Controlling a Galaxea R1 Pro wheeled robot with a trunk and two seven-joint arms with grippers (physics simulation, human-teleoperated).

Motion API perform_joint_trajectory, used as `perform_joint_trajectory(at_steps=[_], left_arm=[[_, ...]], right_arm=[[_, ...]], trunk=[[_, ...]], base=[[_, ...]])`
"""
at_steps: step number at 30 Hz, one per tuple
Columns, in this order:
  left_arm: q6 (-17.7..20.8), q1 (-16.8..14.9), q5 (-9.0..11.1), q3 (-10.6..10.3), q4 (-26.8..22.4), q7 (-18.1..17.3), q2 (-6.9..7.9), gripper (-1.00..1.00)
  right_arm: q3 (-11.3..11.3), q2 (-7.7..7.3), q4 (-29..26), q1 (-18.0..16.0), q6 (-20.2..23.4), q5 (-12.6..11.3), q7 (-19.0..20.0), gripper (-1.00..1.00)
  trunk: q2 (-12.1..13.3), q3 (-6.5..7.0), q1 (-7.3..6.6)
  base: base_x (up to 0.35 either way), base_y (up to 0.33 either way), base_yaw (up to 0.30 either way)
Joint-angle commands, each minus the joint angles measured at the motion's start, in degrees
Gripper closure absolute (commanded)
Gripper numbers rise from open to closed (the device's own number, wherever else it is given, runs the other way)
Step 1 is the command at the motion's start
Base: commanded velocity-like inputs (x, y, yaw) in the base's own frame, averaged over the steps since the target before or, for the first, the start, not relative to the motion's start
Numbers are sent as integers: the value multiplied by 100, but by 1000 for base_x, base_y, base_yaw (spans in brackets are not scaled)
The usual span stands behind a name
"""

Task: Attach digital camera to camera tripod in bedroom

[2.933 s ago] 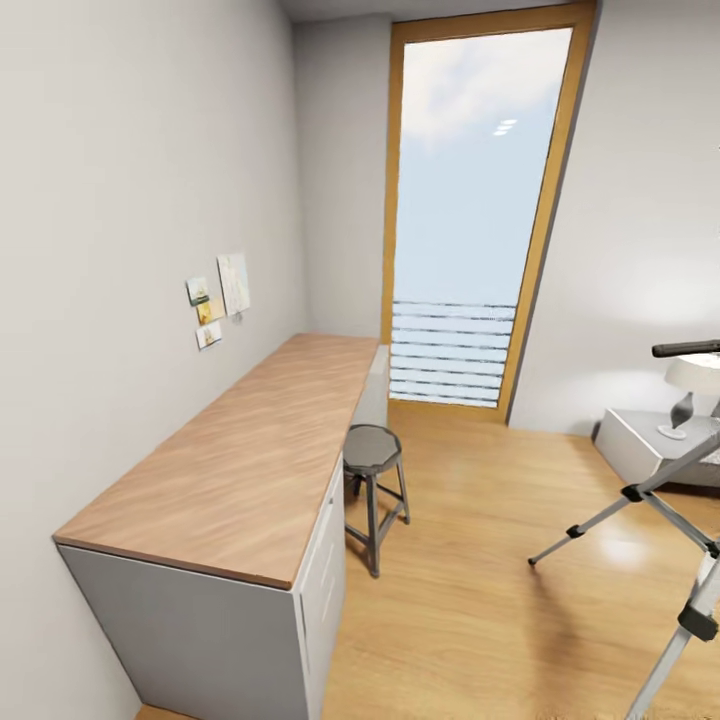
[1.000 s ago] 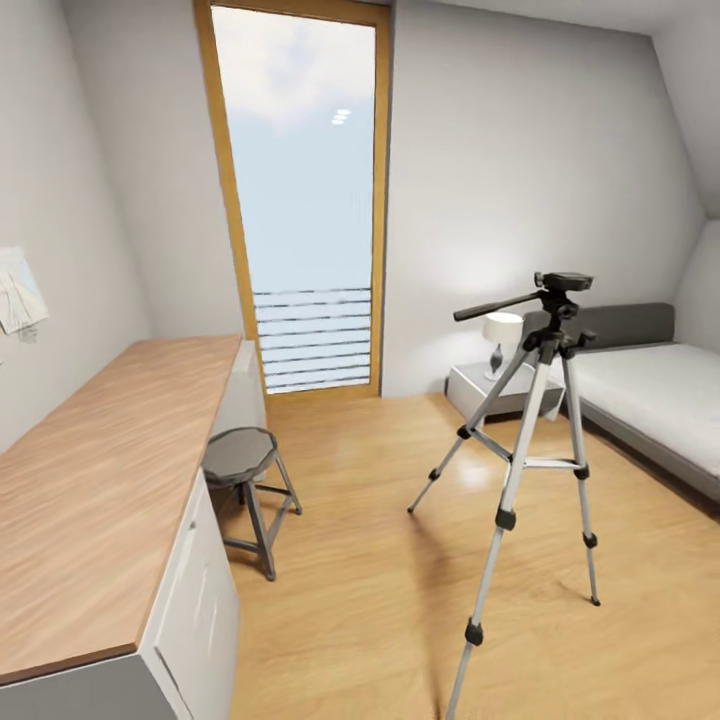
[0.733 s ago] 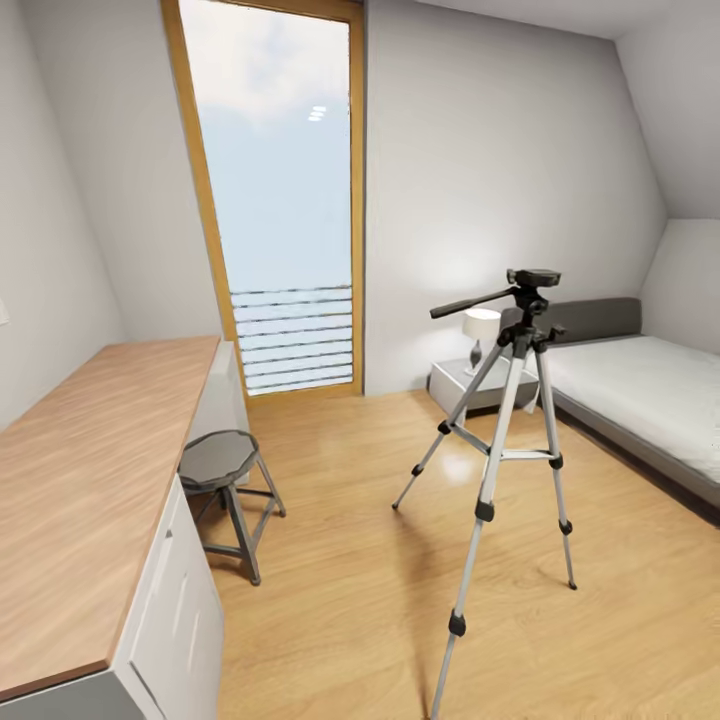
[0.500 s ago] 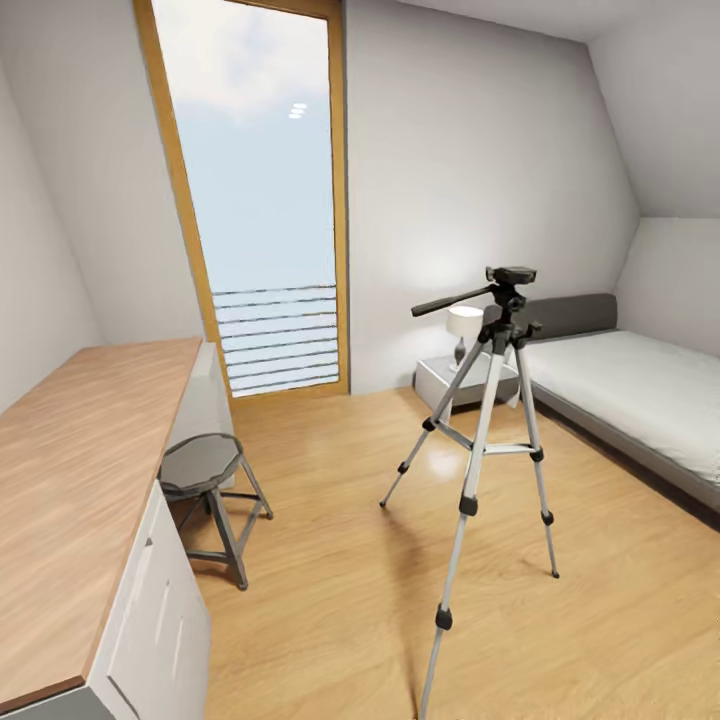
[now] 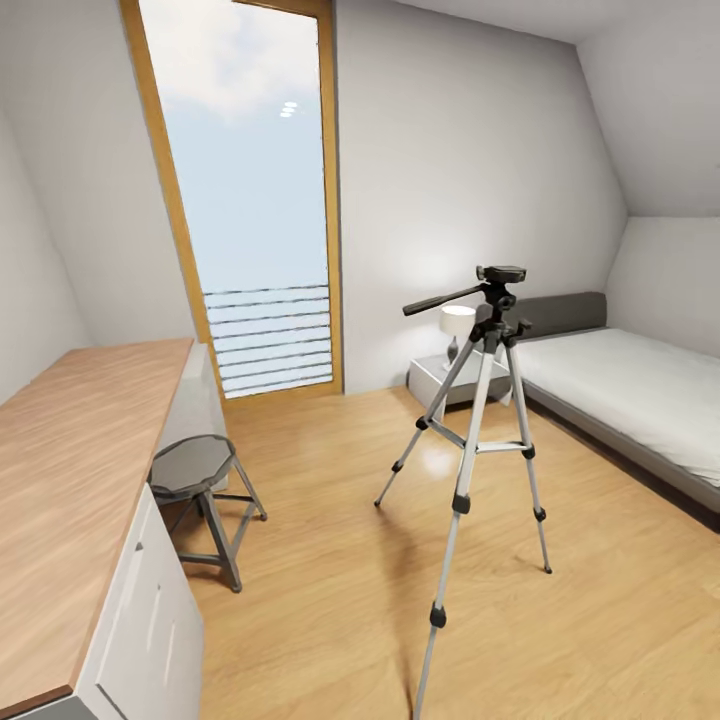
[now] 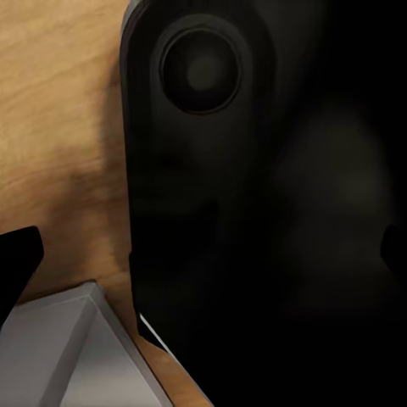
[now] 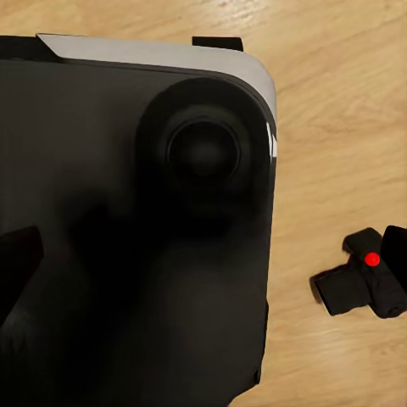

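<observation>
The camera tripod (image 5: 487,400) is seen upright on the wood floor (image 5: 330,560), near the bed (image 5: 625,385). The digital camera (image 7: 363,282) is seen at the right gripper (image 7: 392,270), whose grip cannot be told; neither can the left gripper's.

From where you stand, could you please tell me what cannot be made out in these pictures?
- Digital camera, right wrist view: cut off by the picture's edge; whether a gripper holds it cannot be told.
- Right wrist and left wrist views: a dark robot part close to each lens hides much of the floor.
- Camera tripod, head view: the nearest leg's foot is cut off by the bottom edge.
- Bed, head view: its near end is cut off by the edge.
</observation>
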Motion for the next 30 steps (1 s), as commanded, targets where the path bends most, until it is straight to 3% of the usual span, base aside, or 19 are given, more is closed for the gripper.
perform_joint_trajectory(at_steps=[1, 13, 30], left_arm=[[-10, 3, 2, 0, -16, -2, 0, -100], [-14, 3, 2, 0, -65, 0, -3, -100], [-3, 3, 2, 0, -87, 0, -10, -100]], right_arm=[[7, 0, 2, -2, -9, 1, -4, -100], [7, 0, 2, -2, -9, 1, -5, -100], [5, -2, 10, -2, -506, -14, 33, -100]], trunk=[[-2, -4, 1], [-2, -13, 1], [-2, -79, 1]], base=[[101, 0, -14], [180, 0, -46], [28, 0, -208]])
